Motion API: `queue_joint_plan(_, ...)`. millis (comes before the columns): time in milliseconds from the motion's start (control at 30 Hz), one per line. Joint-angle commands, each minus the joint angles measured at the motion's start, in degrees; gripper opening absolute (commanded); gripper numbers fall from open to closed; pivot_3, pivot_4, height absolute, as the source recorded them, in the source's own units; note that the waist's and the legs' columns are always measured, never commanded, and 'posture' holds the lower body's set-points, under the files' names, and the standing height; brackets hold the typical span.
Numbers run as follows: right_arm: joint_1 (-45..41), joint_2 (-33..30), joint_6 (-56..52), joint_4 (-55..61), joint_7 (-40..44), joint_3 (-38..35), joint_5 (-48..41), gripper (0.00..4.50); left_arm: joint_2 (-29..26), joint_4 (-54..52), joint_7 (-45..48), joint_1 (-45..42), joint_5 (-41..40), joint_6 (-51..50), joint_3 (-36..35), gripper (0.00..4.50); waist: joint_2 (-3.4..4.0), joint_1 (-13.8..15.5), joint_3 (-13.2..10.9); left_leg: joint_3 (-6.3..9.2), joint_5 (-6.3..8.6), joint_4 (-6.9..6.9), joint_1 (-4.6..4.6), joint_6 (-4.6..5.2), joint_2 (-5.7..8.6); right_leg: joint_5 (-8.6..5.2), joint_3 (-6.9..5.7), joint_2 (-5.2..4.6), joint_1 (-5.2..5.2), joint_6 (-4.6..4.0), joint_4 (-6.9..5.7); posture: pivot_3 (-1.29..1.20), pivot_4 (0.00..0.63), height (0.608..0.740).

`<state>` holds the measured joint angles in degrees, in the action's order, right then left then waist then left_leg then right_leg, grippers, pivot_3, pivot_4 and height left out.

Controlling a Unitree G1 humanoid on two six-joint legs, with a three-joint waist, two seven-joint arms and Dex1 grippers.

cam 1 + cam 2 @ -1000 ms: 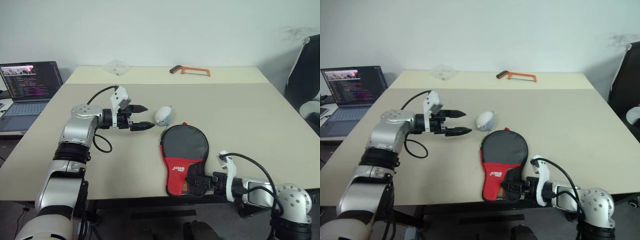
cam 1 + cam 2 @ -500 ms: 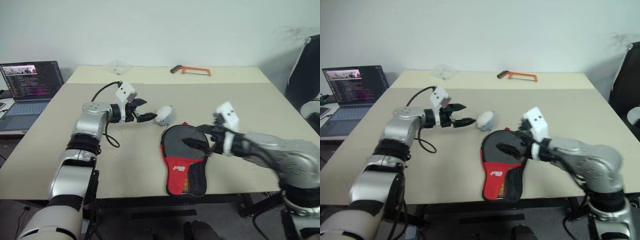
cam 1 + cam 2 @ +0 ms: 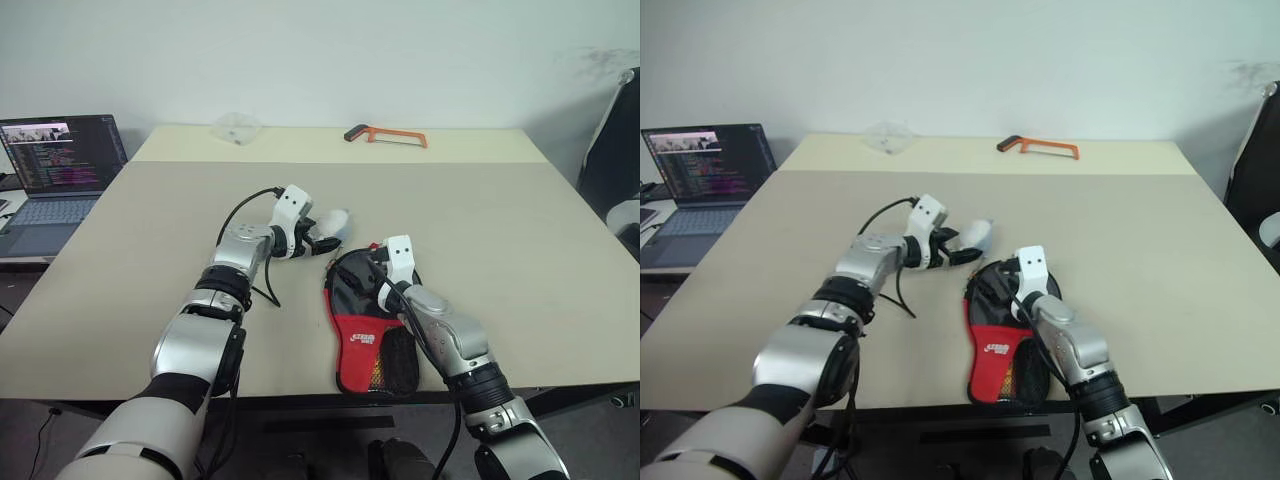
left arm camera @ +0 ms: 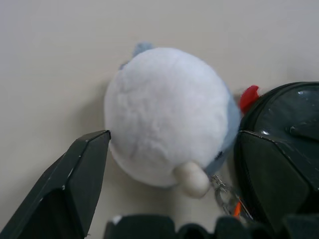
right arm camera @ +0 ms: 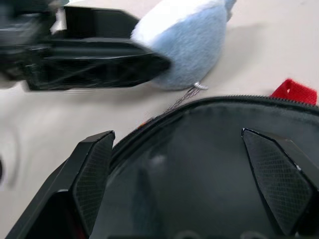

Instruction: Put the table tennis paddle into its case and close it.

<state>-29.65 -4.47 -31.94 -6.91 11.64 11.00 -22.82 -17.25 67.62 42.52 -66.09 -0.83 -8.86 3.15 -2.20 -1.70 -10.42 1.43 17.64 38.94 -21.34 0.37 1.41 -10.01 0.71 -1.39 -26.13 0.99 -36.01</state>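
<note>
The case (image 3: 372,330), a black and red paddle-shaped pouch, lies flat near the table's front edge. Its clear panel (image 5: 209,164) shows only dark inside; the table tennis paddle is hidden. A small white and blue plush lump (image 3: 335,222) lies just beyond the case's round end, and a thin chain (image 4: 224,194) runs from it toward the case. My left gripper (image 3: 319,240) is open, and in its wrist view its fingers (image 4: 75,184) straddle the lump (image 4: 169,124). My right gripper (image 3: 362,272) hovers open over the case's round end, beside the zip edge and a red tab (image 5: 294,92).
A laptop (image 3: 60,160) sits on a side desk at the left. An orange hacksaw (image 3: 387,135) and a clear plastic piece (image 3: 235,128) lie at the table's far edge. A chair (image 3: 612,150) stands at the right.
My right arm swung up from the table's front edge and now points over the case's round end. My left gripper moved right and down to the plush lump.
</note>
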Motion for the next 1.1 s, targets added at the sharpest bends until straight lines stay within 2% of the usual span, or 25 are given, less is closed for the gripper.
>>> queue_joint_plan(33, 2.8, 0.6, -5.3, 0.2, 1.6, 1.3, 0.5, 4.47, 1.7, 2.6, -4.6, -1.8, 2.6, 2.6, 0.7, 4.5, 0.0, -0.1, 0.0, -0.03, 0.0, -0.01, 0.18, 0.0, -0.01, 0.0, 0.01, 0.02, 0.13, 0.0, -0.02, 0.0, 0.15, 0.74)
queue_joint_plan(133, 3.3, -0.4, -6.7, 2.4, 3.9, 2.3, 1.2, 4.47, 3.2, 4.3, -7.6, -2.2, 3.6, 3.2, 0.4, 4.5, -0.02, -0.1, 0.0, 0.0, 0.01, -0.01, 0.59, 0.01, -0.05, -0.01, -0.05, 0.1, 0.55, 0.0, 0.0, 0.0, 0.15, 0.74)
queue_joint_plan(333, 3.5, -2.7, -5.5, 3.4, 5.3, 5.1, 7.3, 4.47, 5.8, 5.8, -10.8, -2.3, 5.0, 4.0, 0.2, 4.5, -0.03, 0.0, 0.1, -0.02, -0.02, 0.07, 0.7, -0.02, -0.04, -0.01, -0.13, 0.15, 0.66, 0.01, -0.03, 0.0, 0.15, 0.74)
queue_joint_plan(467, 3.2, -4.6, -0.7, 2.2, 3.4, 8.5, 15.4, 4.47, 6.7, 6.2, -12.0, -2.4, 5.3, 4.3, -0.1, 4.5, -0.04, 0.0, 0.1, -0.02, -0.02, 0.07, 0.76, -0.02, -0.01, 0.01, -0.14, 0.15, 0.72, -0.01, -0.02, 0.0, 0.15, 0.74)
queue_joint_plan(633, 3.4, -4.0, 3.0, -1.8, 0.3, 7.6, 20.1, 4.47, 7.2, 6.5, -12.9, -2.8, 6.0, 4.6, -0.3, 4.5, -0.06, 0.1, 0.1, -0.01, -0.03, 0.08, 0.79, -0.03, 0.0, 0.02, -0.11, 0.13, 0.75, -0.02, -0.02, 0.0, 0.15, 0.74)
queue_joint_plan(700, 3.6, -3.6, 2.7, -2.8, 0.3, 6.9, 20.2, 4.5, 7.4, 6.5, -12.9, -3.1, 6.0, 4.6, -0.6, 4.14, -0.06, 0.1, 0.2, -0.01, -0.03, 0.08, 0.8, -0.04, 0.01, 0.02, -0.11, 0.12, 0.77, -0.02, -0.02, 0.0, 0.15, 0.74)
queue_joint_plan(767, 3.9, -3.3, 2.5, -3.1, 0.7, 6.4, 20.0, 4.5, 7.5, 6.5, -12.8, -3.5, 5.8, 4.6, -0.9, 3.58, -0.07, 0.1, 0.2, -0.01, -0.03, 0.08, 0.85, -0.03, 0.02, 0.02, -0.11, 0.12, 0.82, -0.02, -0.01, 0.0, 0.15, 0.74)
queue_joint_plan(1000, 4.6, -2.9, 1.8, -2.1, 1.9, 6.1, 20.2, 4.5, 7.7, 6.8, -14.0, -4.5, 7.2, 5.1, 0.0, 1.02, -0.06, 0.2, 0.2, 0.0, -0.03, 0.08, 0.87, -0.03, 0.02, 0.02, -0.11, 0.12, 0.84, -0.02, -0.01, 0.0, 0.15, 0.74)
queue_joint_plan(1067, 4.9, -2.8, 1.3, -1.7, 2.6, 6.4, 20.1, 4.5, 7.9, 6.8, -16.3, -4.7, 9.5, 6.7, 1.8, 0.45, -0.07, 0.2, 0.2, 0.0, -0.03, 0.08, 0.87, -0.03, 0.02, 0.02, -0.11, 0.12, 0.84, -0.02, 0.0, 0.0, 0.15, 0.74)
queue_joint_plan(1100, 5.0, -2.8, 1.0, -1.6, 2.9, 6.6, 20.0, 4.5, 7.9, 6.8, -17.4, -4.8, 10.6, 7.5, 2.7, 0.31, -0.07, 0.2, 0.2, 0.0, -0.03, 0.08, 0.87, -0.03, 0.02, 0.02, -0.11, 0.12, 0.84, -0.02, 0.0, 0.0, 0.15, 0.74)
